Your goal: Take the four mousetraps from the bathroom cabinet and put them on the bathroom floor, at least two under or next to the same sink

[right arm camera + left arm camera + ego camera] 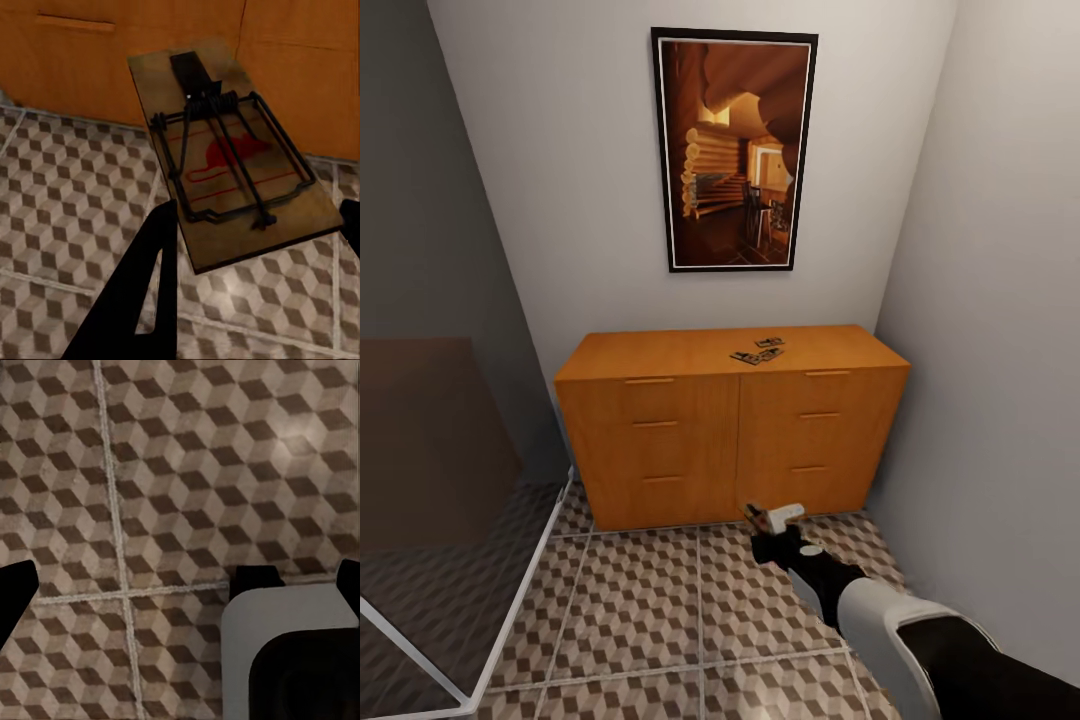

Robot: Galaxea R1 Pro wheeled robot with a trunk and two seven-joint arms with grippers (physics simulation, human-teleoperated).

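We are gripping one mousetrap (232, 161) in our right gripper (773, 520), the jaws closed on its wooden board, holding it low over the bathroom floor (640, 600) just in front of the cabinet (730, 430), near its right drawer column. We are seeing more mousetraps (758, 352) lying on the cabinet's top, right of centre. Our left gripper (180, 585) is hanging above the tiles, its dark fingers (15, 592) spread wide and holding nothing.
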